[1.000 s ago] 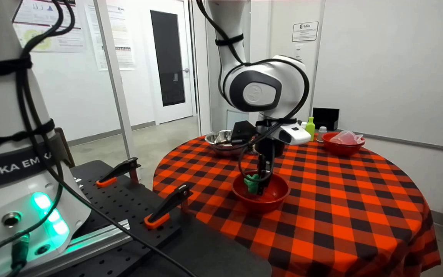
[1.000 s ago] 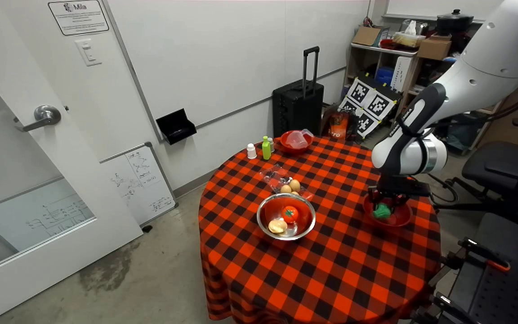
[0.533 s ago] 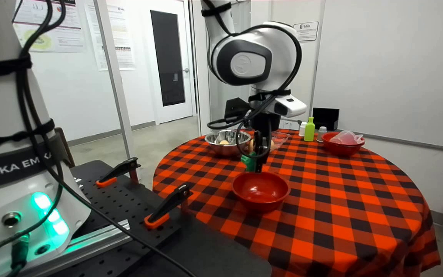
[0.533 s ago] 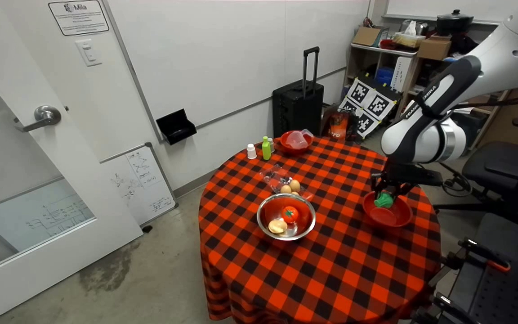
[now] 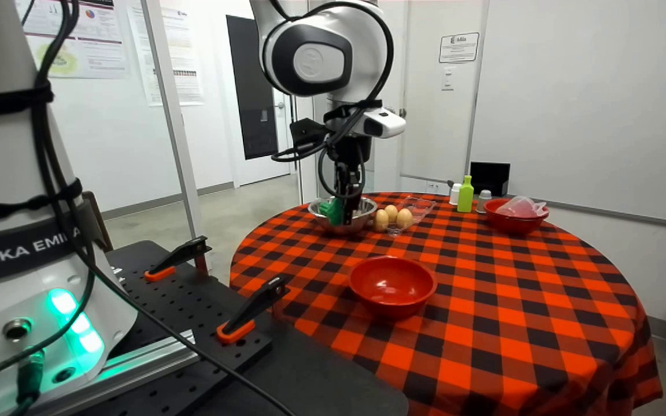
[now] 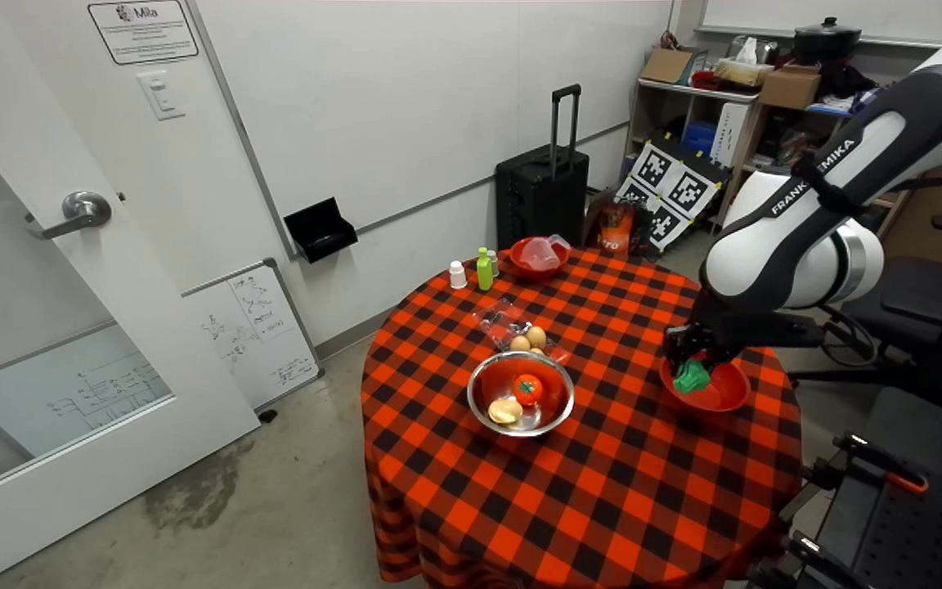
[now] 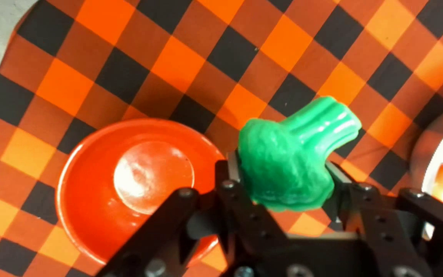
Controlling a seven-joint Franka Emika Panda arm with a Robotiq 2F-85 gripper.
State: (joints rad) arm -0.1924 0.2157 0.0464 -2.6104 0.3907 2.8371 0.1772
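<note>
Red and black checks cover the round table (image 5: 518, 323), with a large whiteboard (image 5: 593, 98) behind it. We see the end effector (image 7: 285, 171) gripping a green toy broccoli (image 7: 300, 156), its jaws parted only by the width of the head pressed between them. We find the broccoli raised above the table, stalk turned away from the end effector, and in our wrist view it shows between a red bowl (image 7: 90, 184) and a metal bowl (image 7: 440, 154). That metal bowl holds a tomato (image 6: 527, 390) and a pale yellow piece (image 6: 504, 411); three eggs (image 5: 391, 214) sit just beside it
</note>
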